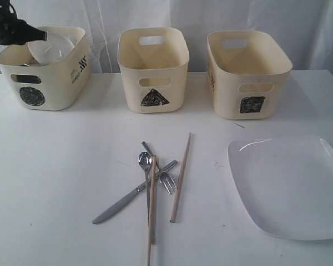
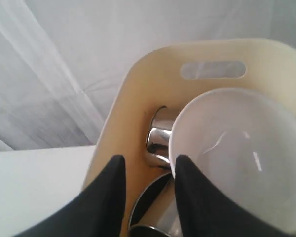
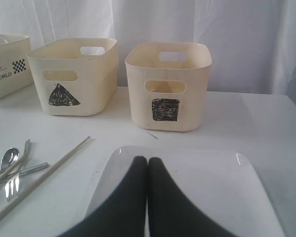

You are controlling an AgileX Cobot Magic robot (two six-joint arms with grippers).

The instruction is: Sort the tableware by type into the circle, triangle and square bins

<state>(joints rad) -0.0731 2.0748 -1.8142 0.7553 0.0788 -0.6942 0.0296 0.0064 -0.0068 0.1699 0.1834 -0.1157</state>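
My left gripper (image 1: 44, 35) hovers over the circle bin (image 1: 55, 83) at the back left, open (image 2: 149, 165). The white bowl (image 2: 241, 158) lies tilted in that bin (image 2: 138, 98), its rim against the outer side of one finger. A steel mug (image 2: 160, 133) and a steel bowl (image 2: 144, 197) lie beneath it. My right gripper (image 3: 147, 160) is shut and empty above the large white square plate (image 3: 212, 187). The triangle bin (image 1: 130, 83) and square bin (image 1: 227, 88) look empty. Chopsticks (image 1: 181, 177), spoon (image 1: 145, 160), fork (image 1: 167, 182) and knife (image 1: 122, 205) lie crossed mid-table.
The plate (image 1: 291, 185) lies at the front right, just short of the table's right edge. White curtains hang behind the three bins. The right arm is out of the exterior view.
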